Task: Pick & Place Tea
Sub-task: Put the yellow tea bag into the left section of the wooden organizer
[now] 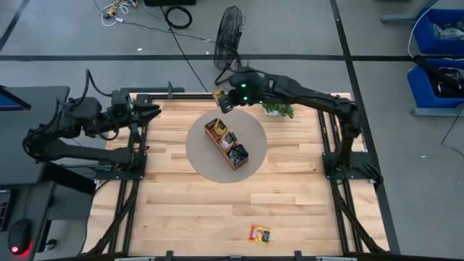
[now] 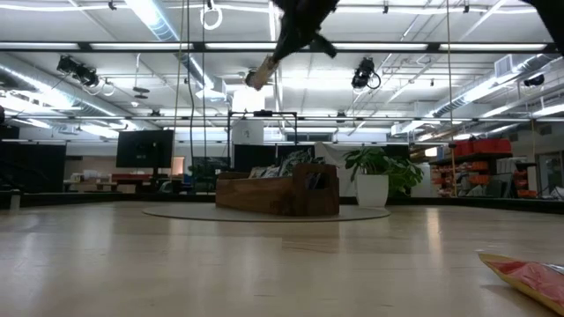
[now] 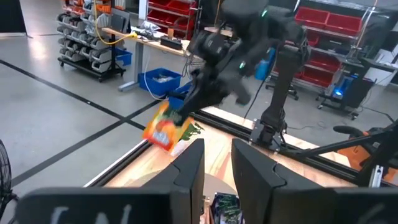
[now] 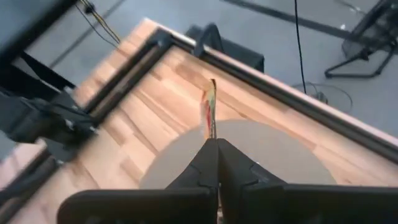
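Observation:
My right gripper (image 1: pixel 228 98) reaches from the table's right side and hangs high over the far edge of the grey round mat (image 1: pixel 199 156). It is shut on an orange-yellow tea sachet (image 3: pixel 165 130), which shows edge-on in the right wrist view. The brown wooden tray (image 1: pixel 226 143) stands on the mat with several sachets in it. Another orange sachet (image 1: pixel 259 233) lies flat on the table near the front edge. My left gripper (image 3: pixel 216 165) is drawn back at the table's left edge, open, with nothing between its fingers. My right gripper pinches the sachet's near edge (image 4: pixel 212 134) between its two fingertips. The fingers slant down toward the table's left side. The sachet sticks out beyond the fingertips, tilted, lifted well clear of the table and the tray.
A small green plant (image 1: pixel 279 109) in a white pot stands at the far edge, under the right arm. A black fan (image 1: pixel 230 36) stands on the floor beyond the table. Bare wood lies on both sides of the mat and toward the front edge.

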{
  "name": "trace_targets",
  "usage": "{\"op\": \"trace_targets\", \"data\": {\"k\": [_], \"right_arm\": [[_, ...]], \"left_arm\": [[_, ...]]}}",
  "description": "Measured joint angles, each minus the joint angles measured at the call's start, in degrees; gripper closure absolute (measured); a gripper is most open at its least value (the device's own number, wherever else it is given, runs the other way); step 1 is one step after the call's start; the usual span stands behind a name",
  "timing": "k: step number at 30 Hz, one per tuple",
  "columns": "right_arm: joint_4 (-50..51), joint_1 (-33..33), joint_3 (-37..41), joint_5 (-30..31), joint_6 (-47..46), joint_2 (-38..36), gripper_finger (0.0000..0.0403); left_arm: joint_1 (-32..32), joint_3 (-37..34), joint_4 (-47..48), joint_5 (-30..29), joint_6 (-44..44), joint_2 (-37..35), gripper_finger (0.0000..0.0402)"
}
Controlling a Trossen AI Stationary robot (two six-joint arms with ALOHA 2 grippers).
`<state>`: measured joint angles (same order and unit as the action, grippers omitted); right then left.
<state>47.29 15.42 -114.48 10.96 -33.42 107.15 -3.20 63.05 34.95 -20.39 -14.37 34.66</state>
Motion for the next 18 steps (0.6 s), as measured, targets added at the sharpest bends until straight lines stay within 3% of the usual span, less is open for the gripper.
{"op": "trace_targets", "data": {"k": [8, 18], "right_arm": [[1.91, 0.15, 0.00, -4.53, 0.03, 7.07, 0.0403], [2.55, -0.04, 0.00, -5.98, 0.00, 12.98, 0.0403]], "left_arm": [[0.00, 0.00, 0.24, 0.01, 0.03, 0.00, 0.0317], [0.00, 0.00, 0.45, 0.03, 0.02, 0.01, 0.0317]]}}
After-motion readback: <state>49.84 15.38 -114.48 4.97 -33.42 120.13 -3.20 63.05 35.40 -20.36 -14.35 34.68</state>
